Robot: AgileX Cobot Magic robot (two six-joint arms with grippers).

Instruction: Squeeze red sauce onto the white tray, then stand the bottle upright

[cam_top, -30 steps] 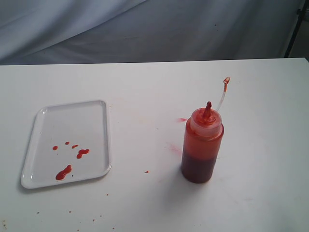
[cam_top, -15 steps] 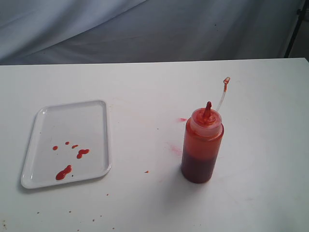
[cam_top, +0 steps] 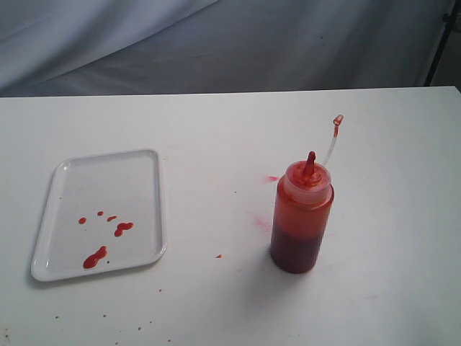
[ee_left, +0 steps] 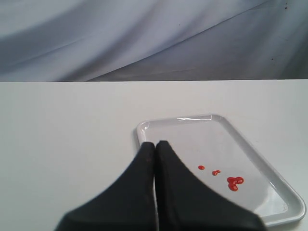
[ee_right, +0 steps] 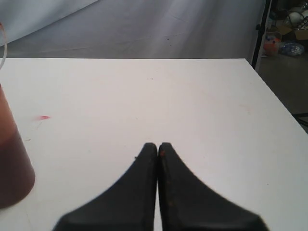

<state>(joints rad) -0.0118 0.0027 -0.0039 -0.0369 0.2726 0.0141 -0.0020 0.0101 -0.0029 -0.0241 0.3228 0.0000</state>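
Note:
The bottle stands upright on the white table, right of centre, its red nozzle up and its clear tether with the tiny cap sticking up behind. Part of its side shows in the right wrist view as the bottle. The white tray lies flat at the left, with several blobs of red sauce in its near half. The tray and sauce also show in the left wrist view. My left gripper is shut and empty short of the tray. My right gripper is shut and empty beside the bottle. Neither gripper appears in the exterior view.
Faint dried red smears and specks mark the table between tray and bottle. A grey cloth backdrop hangs behind the table. The table's right edge drops off to a floor with a black stand and clutter.

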